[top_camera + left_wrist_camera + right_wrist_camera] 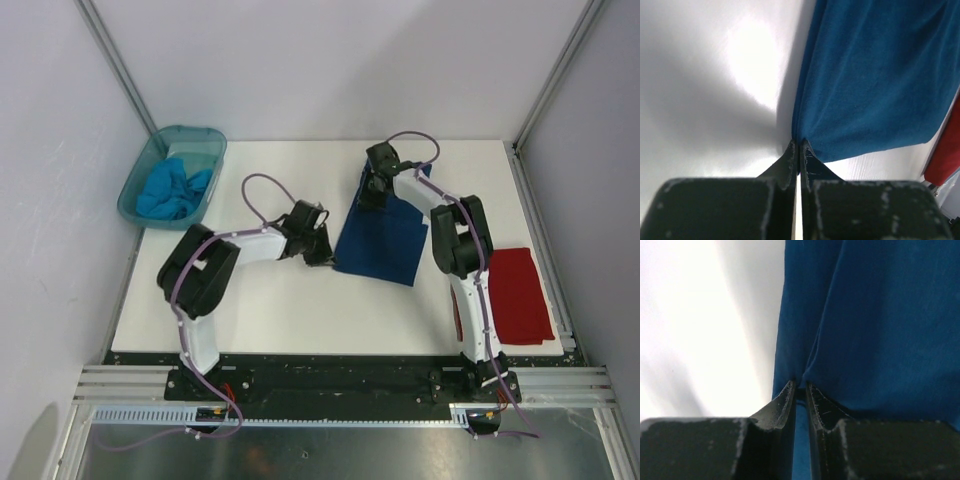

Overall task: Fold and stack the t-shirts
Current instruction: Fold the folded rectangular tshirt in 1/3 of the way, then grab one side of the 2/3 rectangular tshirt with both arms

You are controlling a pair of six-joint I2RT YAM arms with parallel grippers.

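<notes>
navy t-shirt (383, 242) lies flat, an uneven shape, apparently folded double.

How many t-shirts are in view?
3: the navy t-shirt mid-table, the red t-shirt near the right edge, the turquoise t-shirt in the teal tub; others may hide beneath.

The navy t-shirt (380, 240) shows a plain, deep blue face — a brighter blue in the wrist views. The red t-shirt (518, 295) is one solid red. The turquoise t-shirt (172, 190) is bright against the translucent teal tub (136, 172). The table (290, 310) is white; the arms (205, 270) are white and black — with purple cables (262, 180).
</notes>
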